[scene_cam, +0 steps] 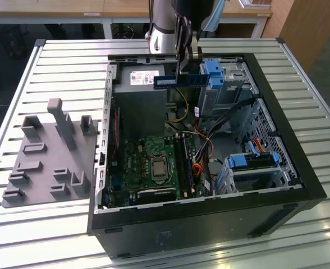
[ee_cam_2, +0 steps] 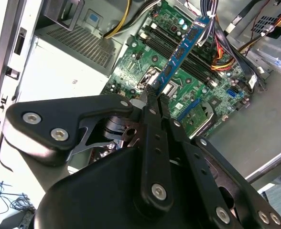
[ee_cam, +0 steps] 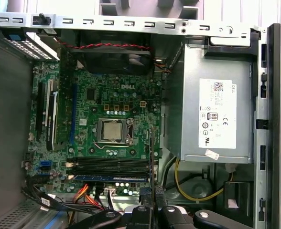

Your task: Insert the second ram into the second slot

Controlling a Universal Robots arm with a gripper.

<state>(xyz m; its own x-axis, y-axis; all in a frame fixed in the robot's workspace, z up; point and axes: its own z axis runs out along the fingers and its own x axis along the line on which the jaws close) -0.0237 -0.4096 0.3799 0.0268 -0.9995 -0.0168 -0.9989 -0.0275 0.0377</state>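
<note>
One slatted metal surface (scene_cam: 58, 61) carries an open computer case (scene_cam: 210, 208) lying on its side, with a grey moulded fixture (scene_cam: 47, 151) beside it at the exterior view's left.

Inside the case:
1. The power supply (scene_cam: 140, 101) occupies the far end. The first wrist view shows its white label face (ee_cam: 212, 114).
2. The green board (scene_cam: 137, 162) fills the near end, with the processor socket (scene_cam: 157, 168) at its middle.
3. The memory slots (scene_cam: 182, 162) run just beside the socket, on the exterior view's right.

View differences:
- The exterior view alone shows the whole surface, the fixture and the blue drive-bay latch (scene_cam: 214, 73).
- The first wrist view looks straight down on the board (ee_cam: 112, 100). It shows the black slots (ee_cam: 112, 166) in a row, with a blue strip (ee_cam: 114, 178) parallel to them on the side away from the socket (ee_cam: 114, 130).
- The second wrist view looks along the black gripper (ee_cam_2: 152, 95) and shows the second ram (ee_cam_2: 181, 52) by its flat blue face, with the board (ee_cam_2: 140, 52) behind it.

Jaw state: the jaws are closed flat on the middle of the second ram (scene_cam: 179, 81) and hold it. In the exterior view the gripper (scene_cam: 183, 61) hangs over the far end of the case. The stick lies level above the power supply, one tip just beside the latch. It is well apart from the slots and touches nothing else.
</note>
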